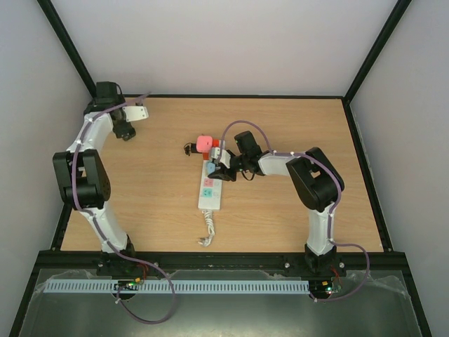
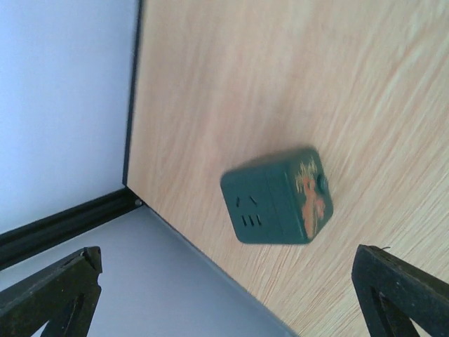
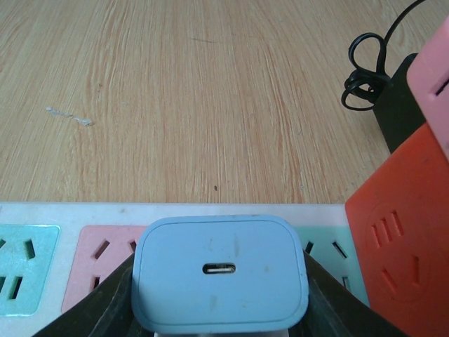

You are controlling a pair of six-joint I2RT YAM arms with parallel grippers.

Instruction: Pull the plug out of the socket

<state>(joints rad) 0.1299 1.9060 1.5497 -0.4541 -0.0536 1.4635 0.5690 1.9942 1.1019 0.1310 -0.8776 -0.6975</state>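
Observation:
The white power strip (image 1: 209, 188) lies in the middle of the table, its coiled cord (image 1: 207, 230) at the near end. In the right wrist view its white edge (image 3: 42, 210) and pastel outlet faces show. A light blue plug (image 3: 220, 279) with a USB-C port stands over the strip between a pink and a mint face. My right gripper (image 3: 220, 295) is shut on the plug's two sides; from above it (image 1: 214, 170) sits at the strip's far end. I cannot tell if the prongs are still seated. My left gripper (image 2: 231, 295) is open and empty, far away at the back left (image 1: 126, 130).
An orange-red cube adapter (image 3: 400, 239), a pink cube (image 3: 436, 67) and a black adapter with a cord (image 3: 393, 98) sit by the strip's far end. A dark green cube socket (image 2: 277, 203) lies near the back left wall under my left gripper.

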